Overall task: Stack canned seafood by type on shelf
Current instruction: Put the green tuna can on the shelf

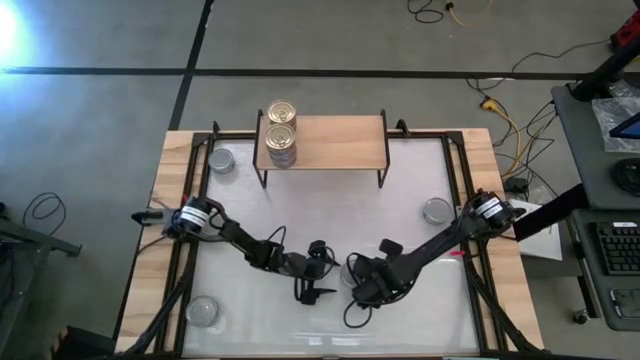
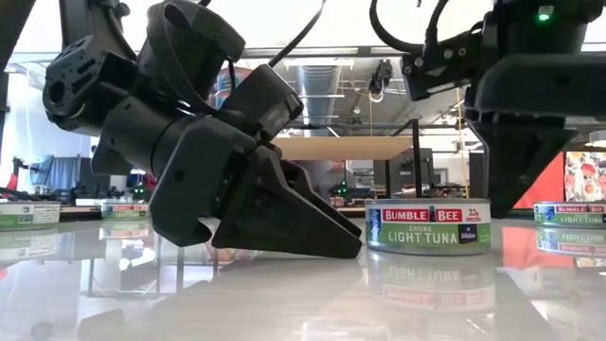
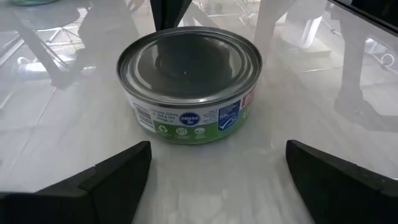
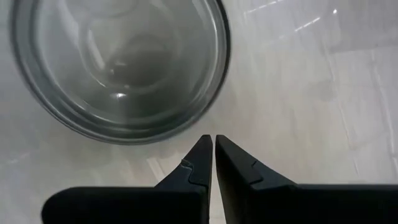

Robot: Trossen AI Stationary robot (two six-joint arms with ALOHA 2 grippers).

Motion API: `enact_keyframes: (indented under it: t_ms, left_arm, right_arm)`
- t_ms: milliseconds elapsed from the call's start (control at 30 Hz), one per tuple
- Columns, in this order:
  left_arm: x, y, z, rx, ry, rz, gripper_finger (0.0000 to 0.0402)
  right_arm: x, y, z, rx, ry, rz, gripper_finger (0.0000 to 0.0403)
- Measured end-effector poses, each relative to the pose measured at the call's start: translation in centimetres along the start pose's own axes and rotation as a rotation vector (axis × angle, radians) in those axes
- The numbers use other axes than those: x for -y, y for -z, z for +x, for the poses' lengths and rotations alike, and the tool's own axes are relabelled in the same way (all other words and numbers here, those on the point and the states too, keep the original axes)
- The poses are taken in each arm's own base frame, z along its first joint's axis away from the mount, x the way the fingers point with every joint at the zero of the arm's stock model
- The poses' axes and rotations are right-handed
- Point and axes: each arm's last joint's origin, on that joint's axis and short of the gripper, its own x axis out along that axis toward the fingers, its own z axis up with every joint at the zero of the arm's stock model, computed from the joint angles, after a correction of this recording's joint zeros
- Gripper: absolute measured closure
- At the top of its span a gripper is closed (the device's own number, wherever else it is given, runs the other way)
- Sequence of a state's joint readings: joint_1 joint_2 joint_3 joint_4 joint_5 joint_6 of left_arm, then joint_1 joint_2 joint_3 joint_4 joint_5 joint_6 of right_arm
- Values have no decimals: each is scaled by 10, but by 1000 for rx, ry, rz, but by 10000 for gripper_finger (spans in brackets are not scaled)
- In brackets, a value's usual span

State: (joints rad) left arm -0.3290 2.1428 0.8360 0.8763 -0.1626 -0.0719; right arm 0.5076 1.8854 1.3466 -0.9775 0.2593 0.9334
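Down near the table's front middle, we've got our left gripper [image 1: 318,283] with jaws spread wide, not touching the Bumble Bee light tuna can [image 3: 189,87] sitting just ahead. Right beside it, our right gripper [image 4: 213,152] is pinched closed next to that can. Back on the shelf [image 1: 340,140], two gold-lidded tins [image 1: 282,112] sit stacked.

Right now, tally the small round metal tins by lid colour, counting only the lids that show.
Gold-lidded round metal tins: 2, both on the wooden-topped shelf
Silver-grey-lidded round metal tins: 4, all on the white table
Total: 6; any tins stacked beneath these are not counted.
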Motion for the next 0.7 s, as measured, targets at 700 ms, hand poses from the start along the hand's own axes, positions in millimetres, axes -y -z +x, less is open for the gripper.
enact_keyframes:
  t_ms: [700]
  left_arm:
    - [-3, -25, 24, -50, -23, 80, 3]
  right_arm:
    - [6, -18, 8, 82, -28, -6, 390]
